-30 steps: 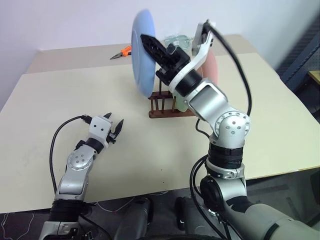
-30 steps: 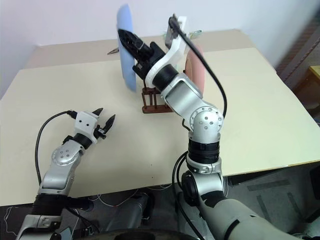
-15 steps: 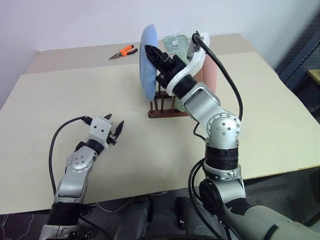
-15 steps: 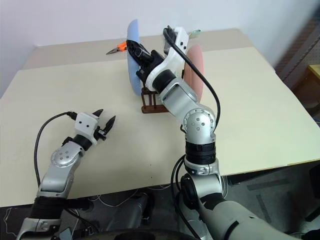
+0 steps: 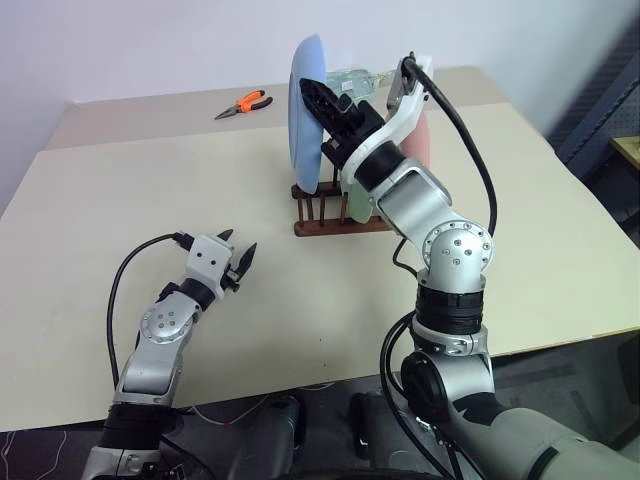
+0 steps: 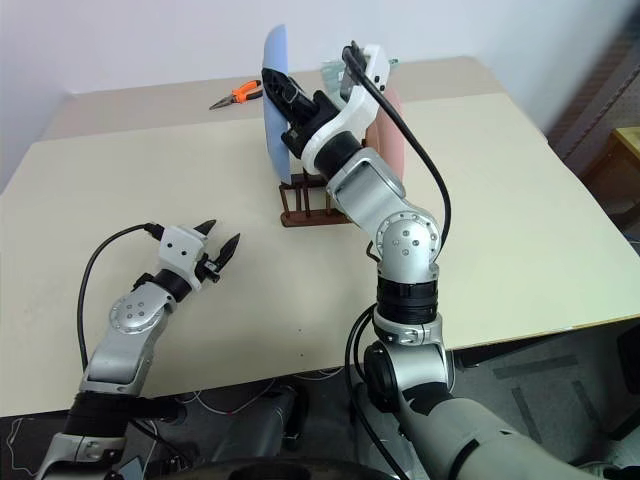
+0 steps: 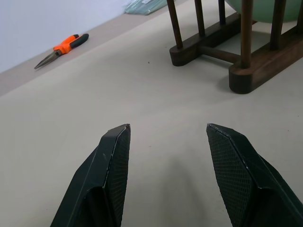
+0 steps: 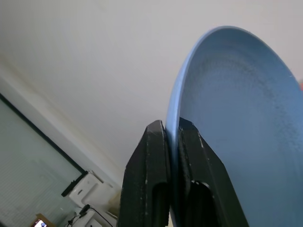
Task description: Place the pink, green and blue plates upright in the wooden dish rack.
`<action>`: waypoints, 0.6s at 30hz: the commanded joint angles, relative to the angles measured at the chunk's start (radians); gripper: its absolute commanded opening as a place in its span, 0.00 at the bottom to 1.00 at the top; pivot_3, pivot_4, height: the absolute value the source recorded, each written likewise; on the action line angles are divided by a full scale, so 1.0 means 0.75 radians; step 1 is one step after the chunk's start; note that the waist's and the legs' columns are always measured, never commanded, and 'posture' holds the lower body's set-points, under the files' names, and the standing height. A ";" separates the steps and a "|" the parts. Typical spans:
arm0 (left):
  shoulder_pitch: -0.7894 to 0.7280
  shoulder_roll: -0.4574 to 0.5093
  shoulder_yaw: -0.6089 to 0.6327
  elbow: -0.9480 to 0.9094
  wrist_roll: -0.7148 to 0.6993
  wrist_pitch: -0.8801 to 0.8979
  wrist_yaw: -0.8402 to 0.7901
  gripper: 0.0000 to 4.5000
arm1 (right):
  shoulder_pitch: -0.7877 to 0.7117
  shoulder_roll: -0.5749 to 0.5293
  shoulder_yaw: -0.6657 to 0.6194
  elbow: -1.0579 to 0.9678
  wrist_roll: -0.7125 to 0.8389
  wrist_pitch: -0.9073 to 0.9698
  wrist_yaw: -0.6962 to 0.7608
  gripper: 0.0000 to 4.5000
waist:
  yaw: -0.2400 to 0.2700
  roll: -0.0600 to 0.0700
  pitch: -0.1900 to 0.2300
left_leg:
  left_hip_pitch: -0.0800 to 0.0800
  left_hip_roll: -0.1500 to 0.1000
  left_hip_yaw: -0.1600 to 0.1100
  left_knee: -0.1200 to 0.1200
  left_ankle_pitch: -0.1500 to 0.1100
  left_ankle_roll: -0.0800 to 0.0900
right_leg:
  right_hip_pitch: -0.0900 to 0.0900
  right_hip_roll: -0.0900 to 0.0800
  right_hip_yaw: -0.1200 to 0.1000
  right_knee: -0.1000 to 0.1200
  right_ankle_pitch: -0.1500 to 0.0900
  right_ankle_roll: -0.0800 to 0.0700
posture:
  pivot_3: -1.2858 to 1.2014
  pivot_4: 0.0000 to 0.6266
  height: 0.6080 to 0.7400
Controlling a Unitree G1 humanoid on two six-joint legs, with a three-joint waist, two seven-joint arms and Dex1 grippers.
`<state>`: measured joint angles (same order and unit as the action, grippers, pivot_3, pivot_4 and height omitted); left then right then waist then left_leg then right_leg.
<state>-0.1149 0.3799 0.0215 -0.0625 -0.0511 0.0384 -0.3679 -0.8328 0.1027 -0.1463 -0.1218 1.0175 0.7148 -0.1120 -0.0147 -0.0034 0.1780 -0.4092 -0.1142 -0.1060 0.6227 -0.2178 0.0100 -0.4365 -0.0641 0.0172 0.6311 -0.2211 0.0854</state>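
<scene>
My right gripper (image 5: 311,90) is shut on the rim of the blue plate (image 5: 304,115) and holds it upright, edge-on, over the left end of the wooden dish rack (image 5: 330,226). The plate's lower edge comes down to the peg tops; whether it sits between the pegs I cannot tell. In the right wrist view both fingers (image 8: 147,161) pinch the blue rim (image 8: 227,118). The green plate (image 5: 357,203) stands in the rack behind my arm, and the pink plate (image 5: 427,138) stands further right. My left gripper (image 5: 239,242) hovers open and empty over the table's front left, fingers (image 7: 113,161) apart.
Orange-handled pliers (image 5: 243,103) lie at the back of the table, left of the rack. A clear glassy item (image 5: 352,77) sits behind the rack. The table's front edge (image 5: 300,385) runs close before me. Bare tabletop lies between my left gripper and the rack.
The blue plate has shifted right toward the rack and now stands more edge-on above its left end. The left gripper stays open in about the same spot.
</scene>
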 commanded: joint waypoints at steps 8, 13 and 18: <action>0.021 -0.003 0.008 -0.077 -0.003 0.009 0.002 0.58 | -0.049 -0.021 0.045 0.089 -0.201 -0.045 0.068 0.44 | 0.000 0.000 0.000 | 0.000 0.000 0.000 0.000 0.000 0.000 | 0.000 0.000 0.000 0.000 0.000 0.000 | 0.52 0.24 0.91; 0.031 -0.004 0.001 -0.093 -0.025 0.027 -0.024 0.58 | -0.094 -0.094 0.128 0.074 -0.357 -0.089 0.179 0.79 | 0.000 0.000 0.000 | 0.000 0.000 0.000 0.000 0.000 0.000 | 0.000 0.000 0.000 0.000 0.000 0.000 | 0.52 0.24 0.91; 0.035 -0.013 -0.005 -0.104 -0.025 0.038 -0.034 0.58 | -0.136 -0.173 0.187 0.071 -0.500 -0.146 0.278 0.79 | 0.001 0.000 0.000 | 0.000 0.000 0.000 0.000 0.000 0.000 | 0.000 0.000 0.000 0.000 0.000 0.000 | 0.52 0.24 0.91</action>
<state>-0.0907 0.3703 0.0156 -0.1021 -0.0565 0.0647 -0.3920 -0.9013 -0.0225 -0.0148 -0.0332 0.6689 0.6347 0.0687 -0.0142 -0.0033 0.1781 -0.4092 -0.1142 -0.1058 0.6226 -0.2177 0.0099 -0.4366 -0.0641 0.0172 0.6308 -0.2211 0.0853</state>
